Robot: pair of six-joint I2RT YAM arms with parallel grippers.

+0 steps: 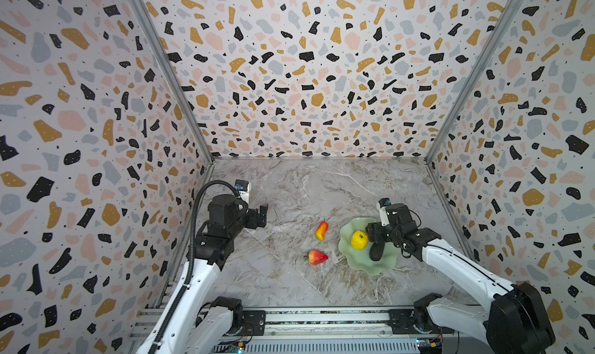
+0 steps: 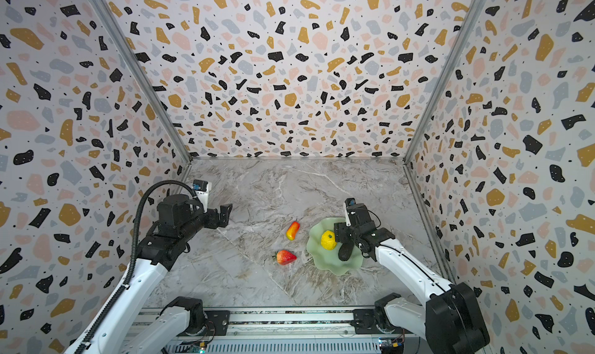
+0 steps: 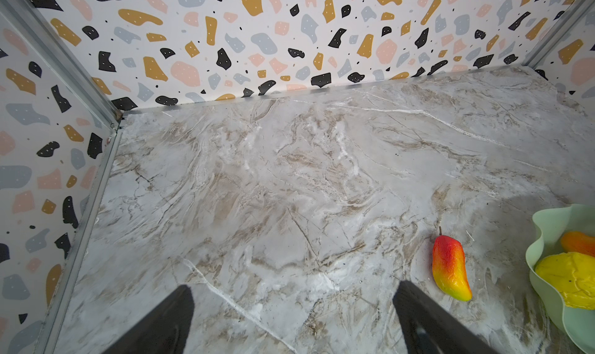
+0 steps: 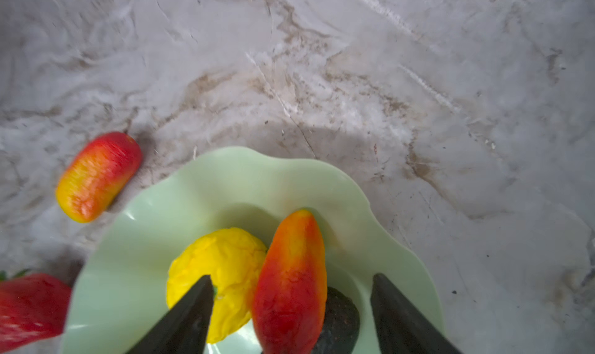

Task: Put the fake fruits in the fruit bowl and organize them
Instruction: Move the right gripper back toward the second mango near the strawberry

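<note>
The fruit bowl (image 1: 357, 263) holds the citrus (image 1: 359, 239), dark oval (image 4: 342, 323) and one long red-yellow fruit (image 4: 289, 281), straddled by the right gripper (image 4: 292, 277), jaws wide. Outside lie the second red-yellow fruit (image 1: 321, 230) and the strawberry (image 1: 317, 256), likely light and slick, best pinched mid-body. The left gripper (image 3: 294, 286) gapes empty.

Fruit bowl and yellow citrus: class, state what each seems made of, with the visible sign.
Fruit bowl: likely glazed ceramic or milky glass; smooth pale mint, soft highlights on its wavy rim. Yellow citrus: probably moulded plastic or foam; crinkled, glossy, evenly coloured skin.
</note>
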